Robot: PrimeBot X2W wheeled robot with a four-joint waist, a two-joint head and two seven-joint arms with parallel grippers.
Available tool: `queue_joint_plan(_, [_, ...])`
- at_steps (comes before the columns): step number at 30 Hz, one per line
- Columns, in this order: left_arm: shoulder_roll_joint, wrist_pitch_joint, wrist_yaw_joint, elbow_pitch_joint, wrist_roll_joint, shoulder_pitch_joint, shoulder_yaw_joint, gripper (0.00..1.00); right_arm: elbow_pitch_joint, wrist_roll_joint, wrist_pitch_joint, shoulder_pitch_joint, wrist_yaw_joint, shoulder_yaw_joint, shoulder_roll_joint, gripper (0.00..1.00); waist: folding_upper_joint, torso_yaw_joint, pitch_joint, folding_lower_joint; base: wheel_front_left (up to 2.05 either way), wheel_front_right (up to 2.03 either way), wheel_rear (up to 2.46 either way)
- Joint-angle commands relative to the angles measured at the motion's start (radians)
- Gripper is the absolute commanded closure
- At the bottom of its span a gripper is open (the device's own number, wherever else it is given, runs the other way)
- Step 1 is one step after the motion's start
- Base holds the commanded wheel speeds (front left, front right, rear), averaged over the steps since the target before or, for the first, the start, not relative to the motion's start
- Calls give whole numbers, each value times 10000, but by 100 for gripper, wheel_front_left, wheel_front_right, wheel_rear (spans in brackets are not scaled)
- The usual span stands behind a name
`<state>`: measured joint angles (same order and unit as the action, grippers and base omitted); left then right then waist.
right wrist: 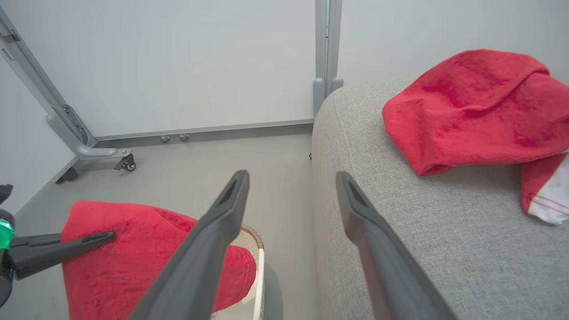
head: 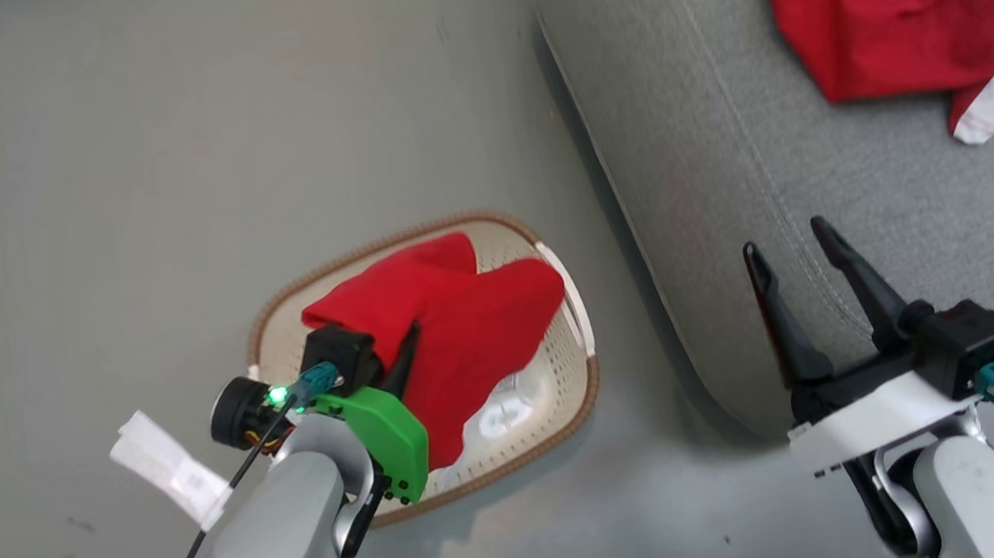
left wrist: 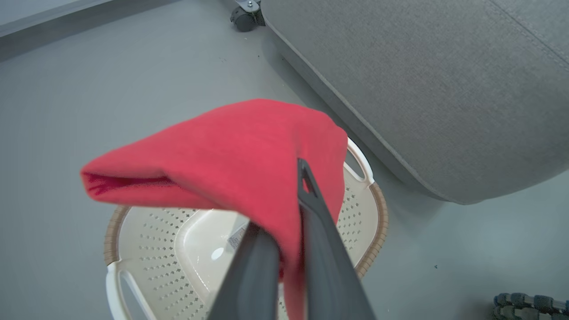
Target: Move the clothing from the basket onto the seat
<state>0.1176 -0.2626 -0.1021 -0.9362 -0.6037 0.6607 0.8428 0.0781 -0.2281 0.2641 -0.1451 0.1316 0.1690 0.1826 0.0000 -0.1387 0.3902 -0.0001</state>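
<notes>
**A:** Where was the red garment [head: 466, 337]?

**B:** Lifted above the basket [head: 565, 418], its tail hanging toward the near rim. The left gripper [left wrist: 279, 193] was pinched tight on a fold. The right gripper [head: 783, 235] stood spread and empty over the seat [head: 722, 157] by its near edge.

**A:** And to do it well?

**B:** I judged it needed lifting clear of the rim first (loose cloth snags). Then across to bare cushion, short of the other garment [head: 890, 4] by the far edge.
</notes>
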Motion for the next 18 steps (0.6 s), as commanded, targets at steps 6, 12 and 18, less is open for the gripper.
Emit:
queue_joint_plan(6, [597,-29,288,1883,982,-1422,-1459,100,190,-136,5,807,-17,183,-85,0,0,839,-3101,1,0,0,0])
queue_joint_plan(12, [810,-29,500,3612,1816,-2477,-2800,100,205,-171,3,1151,-17,359,-139,0,0,953,-3648,1,0,0,0])
queue_joint_plan(18, [566,-30,442,5219,2335,-3479,-4259,100,202,-182,3,1258,-17,363,-156,0,0,1019,-3896,1,0,0,0])
